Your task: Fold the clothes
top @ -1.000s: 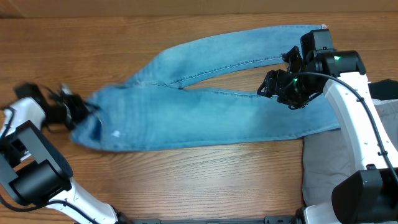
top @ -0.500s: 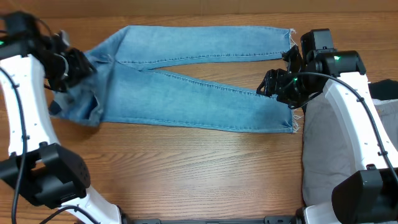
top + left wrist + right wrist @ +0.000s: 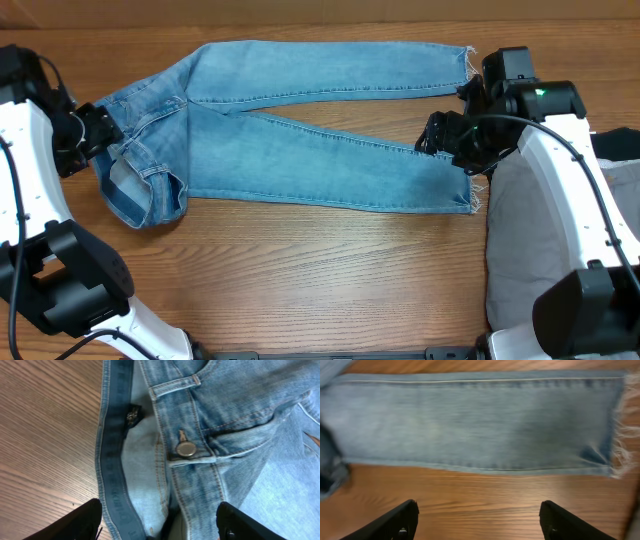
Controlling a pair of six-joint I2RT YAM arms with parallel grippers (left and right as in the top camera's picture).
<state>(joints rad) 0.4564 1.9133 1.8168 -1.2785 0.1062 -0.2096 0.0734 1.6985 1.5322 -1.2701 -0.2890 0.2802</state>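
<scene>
Overhead view: a pair of light blue denim jeans [image 3: 300, 150] lies flat across the far half of the brown wooden bench [image 3: 300, 290]. Its waist is bunched near the left edge and both legs run toward the right edge. One leg lies along the far edge and the other slants nearer, and both end in frayed ankle hems [image 3: 473, 200].

The left gripper [image 3: 95, 132] hangs over the waistband. In the left wrist view its black fingers [image 3: 70, 522] stand spread wide and pinch nothing, with the round metal button [image 3: 186, 449] and the opened waistband lying below them.

The right gripper [image 3: 440, 140] sits above the nearer leg by its hem. Its jaws are likewise spread, over bare wood just beside the denim. A folded grey cloth [image 3: 530, 250] lies at the right edge.
</scene>
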